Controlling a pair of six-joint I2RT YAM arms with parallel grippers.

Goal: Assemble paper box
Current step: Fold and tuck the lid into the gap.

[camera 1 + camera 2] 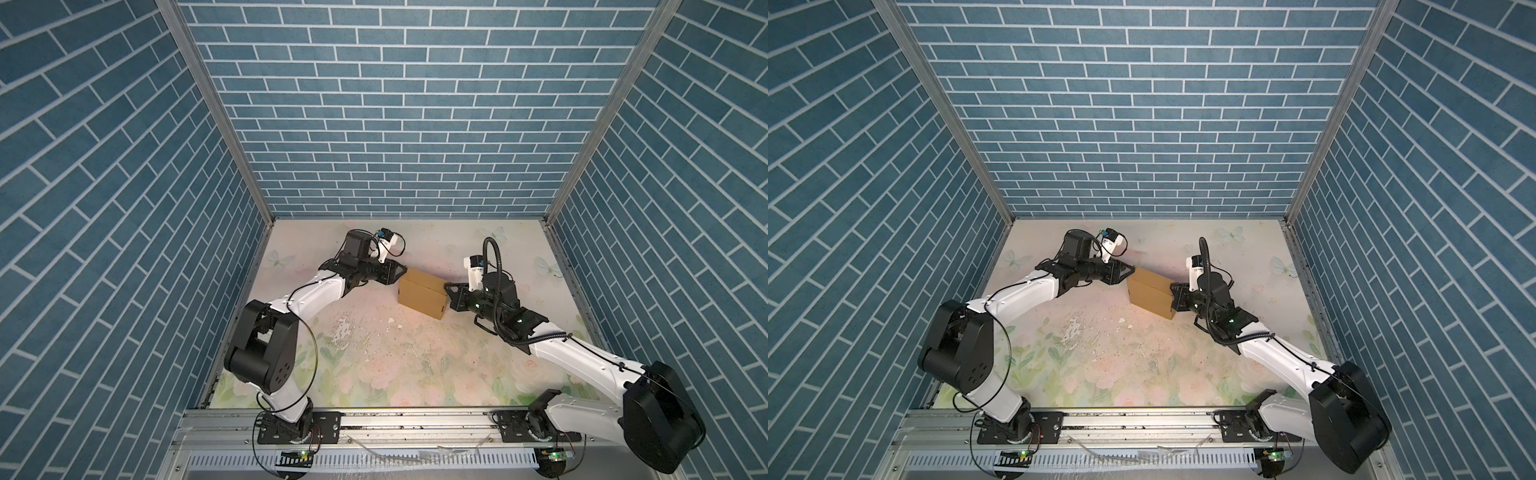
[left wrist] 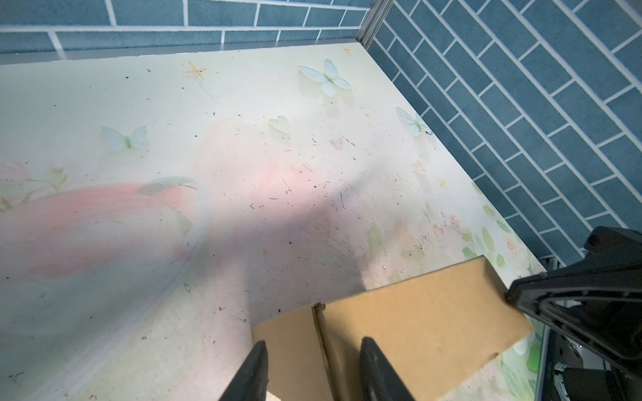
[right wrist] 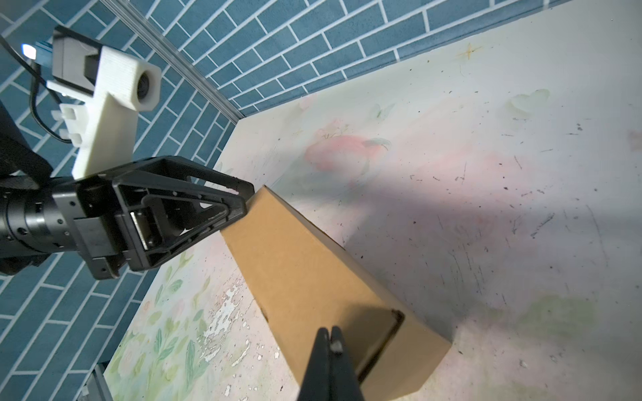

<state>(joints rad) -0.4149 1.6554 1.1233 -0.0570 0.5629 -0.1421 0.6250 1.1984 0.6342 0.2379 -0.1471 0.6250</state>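
Paper box [image 1: 420, 296] stands folded into a closed tan block on the worktop [image 1: 374, 365], approx midway btw the left & right edges, nearer the back edge than the front, set at a slant to those edges. Left gripper [image 1: 401, 271] comes in from the left-edge side w/ its tips against the box's upper corner at that end. In the left wrist view its fingers [image 2: 375, 364] stand part-way apart, w/ cardboard showing across the gap and a fold seam [image 2: 318, 333] running btw them; can't tell if any card is actually nipped. Right gripper [image 3: 330, 339] is fully closed, jaws pressed flat together w/ nothing btw them. Its tip touches the box's opposite end, just beside a dark slit [image 3: 396, 317] where an end flap sits not quite flush. Worktop's floral print is scuffed, w/ a flaked white patch [image 1: 344, 328] on the front-edge side of the box, apart from it. Blue brick-pattern walls [image 1: 395, 124] close off the back & sides
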